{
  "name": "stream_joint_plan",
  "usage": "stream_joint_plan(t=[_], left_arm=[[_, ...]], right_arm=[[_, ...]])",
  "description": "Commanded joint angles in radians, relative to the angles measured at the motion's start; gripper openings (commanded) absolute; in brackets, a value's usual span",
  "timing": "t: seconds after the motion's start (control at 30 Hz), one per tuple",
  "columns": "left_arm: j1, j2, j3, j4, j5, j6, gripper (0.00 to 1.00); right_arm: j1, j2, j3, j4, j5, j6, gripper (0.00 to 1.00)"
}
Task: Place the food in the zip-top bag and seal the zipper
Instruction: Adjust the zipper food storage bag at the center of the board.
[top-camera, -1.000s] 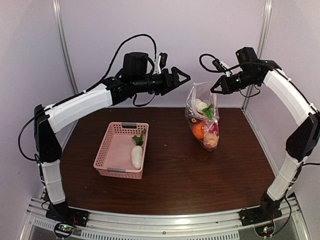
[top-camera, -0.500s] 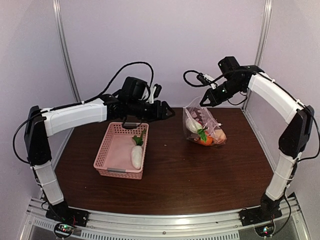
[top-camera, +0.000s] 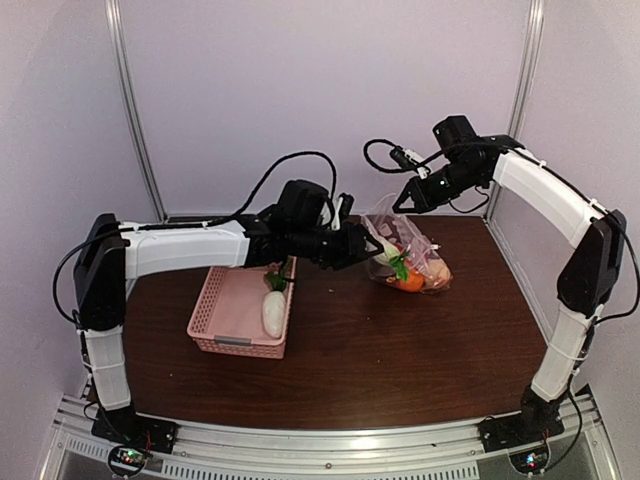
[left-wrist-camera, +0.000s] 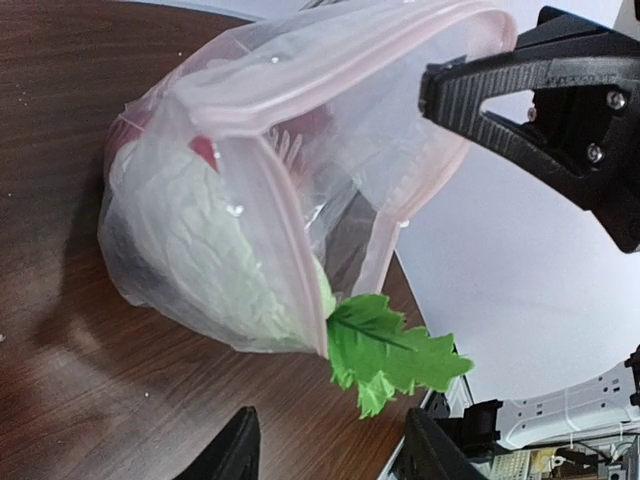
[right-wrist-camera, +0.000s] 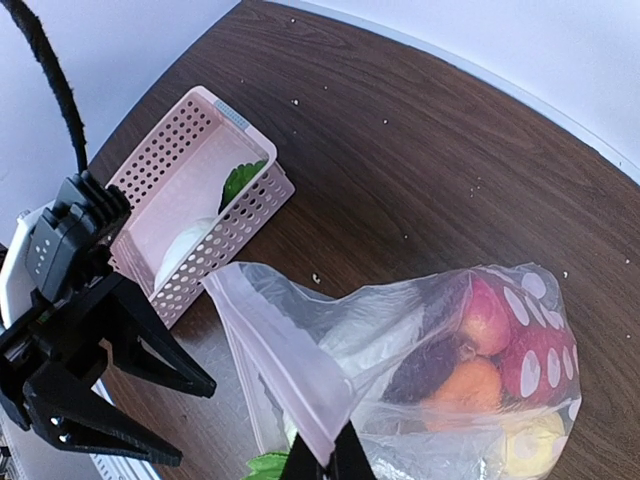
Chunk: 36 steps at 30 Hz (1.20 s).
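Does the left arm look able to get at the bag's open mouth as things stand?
Probably yes: the left gripper is right at the zip-top bag, whose mouth the right gripper holds up toward it; only a green leaf pokes out.

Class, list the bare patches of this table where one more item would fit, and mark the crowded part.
Free: the wide near strip of table, between pink basket, zip-top bag and the near edge; also the strip right of the bag. Crowded: the far middle, where left gripper and right gripper meet at the bag's mouth.
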Motion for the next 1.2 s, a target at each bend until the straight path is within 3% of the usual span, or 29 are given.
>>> stream_joint_plan(t=[0.0, 0.1, 0.3, 0.4, 0.73, 0.8, 0.93, 1.17], left_arm=[[-0.007, -0.013, 0.006, 0.1, -0.106, -0.086, 0.51], [-0.005, 0.022, 0.068, 0.021, -0.177, -0.123, 0.51], [0.003, 0.155, 0.276, -0.183, -0.238, -0.141, 0.39], [0.012, 0.166, 0.266, -0.166, -0.229, -0.143, 0.28], [0.012, 0.13, 0.225, -0.209, -0.249, -0.115, 0.11], [0.011, 0.114, 0.218, -0.21, -0.257, -0.099, 0.13], [0.01, 0.094, 0.204, -0.202, -0.279, -0.113, 0.32], [0.003, 0.084, 0.207, -0.187, -0.274, -0.137, 0.36]], right_arm=[[0.009, -0.024, -0.029, 0.083, -0.028, 0.052, 0.0], [0.024, -0.028, -0.035, 0.09, -0.03, 0.058, 0.0], [0.053, -0.037, -0.049, 0.107, 0.003, 0.065, 0.0], [0.058, -0.043, -0.059, 0.111, 0.007, 0.07, 0.0], [0.059, -0.078, -0.089, 0.129, 0.072, 0.069, 0.0], [0.059, -0.081, -0.095, 0.129, 0.078, 0.068, 0.0], [0.06, -0.09, -0.112, 0.146, 0.078, 0.084, 0.0], [0.075, -0.105, -0.089, 0.162, 0.134, 0.125, 0.0]])
